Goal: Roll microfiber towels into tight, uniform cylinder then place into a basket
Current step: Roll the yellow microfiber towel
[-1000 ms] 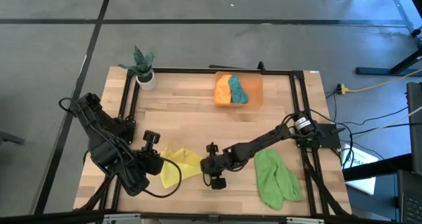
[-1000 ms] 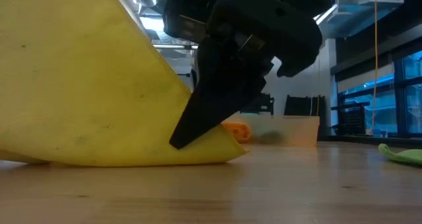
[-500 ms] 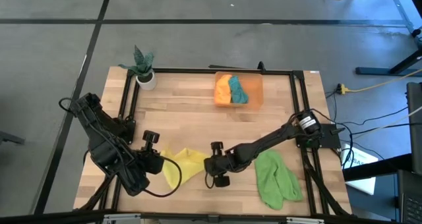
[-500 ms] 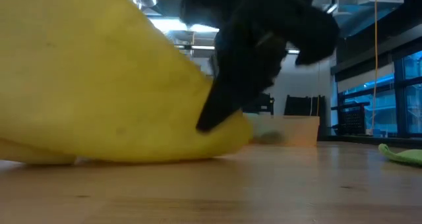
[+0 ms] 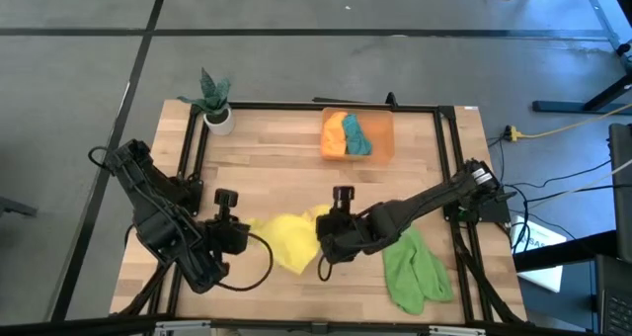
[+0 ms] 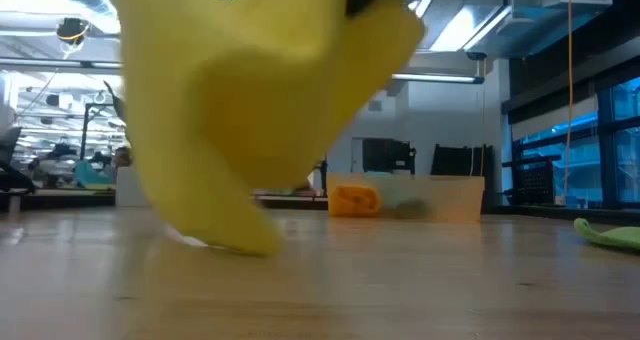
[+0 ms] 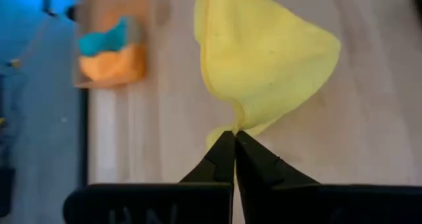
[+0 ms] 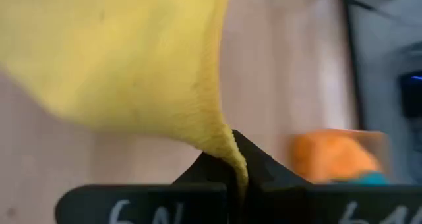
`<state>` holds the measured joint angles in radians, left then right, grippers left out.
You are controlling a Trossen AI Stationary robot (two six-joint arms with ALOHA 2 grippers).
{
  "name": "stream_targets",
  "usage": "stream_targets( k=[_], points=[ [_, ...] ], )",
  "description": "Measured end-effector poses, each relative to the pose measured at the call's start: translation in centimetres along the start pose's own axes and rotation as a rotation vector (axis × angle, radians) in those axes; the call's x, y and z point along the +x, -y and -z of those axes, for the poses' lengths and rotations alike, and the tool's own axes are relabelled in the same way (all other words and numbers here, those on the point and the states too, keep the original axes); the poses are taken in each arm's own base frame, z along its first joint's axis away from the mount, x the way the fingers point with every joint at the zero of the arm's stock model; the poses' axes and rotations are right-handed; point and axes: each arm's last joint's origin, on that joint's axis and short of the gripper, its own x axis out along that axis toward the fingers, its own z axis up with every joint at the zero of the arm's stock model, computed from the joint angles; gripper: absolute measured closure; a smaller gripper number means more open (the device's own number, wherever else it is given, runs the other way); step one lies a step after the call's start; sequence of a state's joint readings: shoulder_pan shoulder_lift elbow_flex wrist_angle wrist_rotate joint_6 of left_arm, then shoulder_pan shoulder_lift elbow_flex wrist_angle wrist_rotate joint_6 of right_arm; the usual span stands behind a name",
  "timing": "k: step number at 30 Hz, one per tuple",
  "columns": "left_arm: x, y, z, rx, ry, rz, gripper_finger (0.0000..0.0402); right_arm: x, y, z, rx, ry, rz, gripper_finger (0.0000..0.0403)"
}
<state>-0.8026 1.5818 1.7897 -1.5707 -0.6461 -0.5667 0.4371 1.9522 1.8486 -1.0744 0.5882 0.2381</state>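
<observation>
The yellow towel (image 5: pixel 288 240) hung near the desk's (image 5: pixel 286 173) front edge, pinched between our left end effector (image 5: pixel 244 239) and right end effector (image 5: pixel 324 231). We judged this the spreading step; next we needed it laid flat for rolling.

the high view looks straight down from well above, taking in the whole table (image 5: pixel 296 178) and both arms. the low view sits at table-top height, looking level across the boards into the room, with the yellow towel (image 6: pixel 270 110) very near its lens. each wrist view looks forward past its own hand, close upon that same towel. the orange basket (image 5: pixel 357 135) at the table's far edge shows in all four views.
</observation>
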Motion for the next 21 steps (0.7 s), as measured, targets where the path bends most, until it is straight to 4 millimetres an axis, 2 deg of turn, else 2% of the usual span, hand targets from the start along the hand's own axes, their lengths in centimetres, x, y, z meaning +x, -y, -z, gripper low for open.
stream_targets(
  k=[6,11,14,21],
  points=[
    [0.7,-1.2,-0.6,-0.013,0.043,-0.125,0.0402,-3.6,2.9,-1.2,0.037,-0.004,0.099,0.04],
    [1.1,-3.0,-0.9,-0.064,0.05,-0.183,0.0402,-5.8,4.4,-1.2,0.107,-0.022,0.127,0.04],
    [0.9,-4.5,-0.8,-0.114,0.054,-0.192,0.0402,-6.3,4.9,-1.0,0.143,-0.048,0.137,0.04],
    [-0.1,-8.2,-0.1,-0.224,0.072,-0.213,0.0402,-6.2,5.1,-0.5,0.171,-0.096,0.139,0.04]
  ],
)
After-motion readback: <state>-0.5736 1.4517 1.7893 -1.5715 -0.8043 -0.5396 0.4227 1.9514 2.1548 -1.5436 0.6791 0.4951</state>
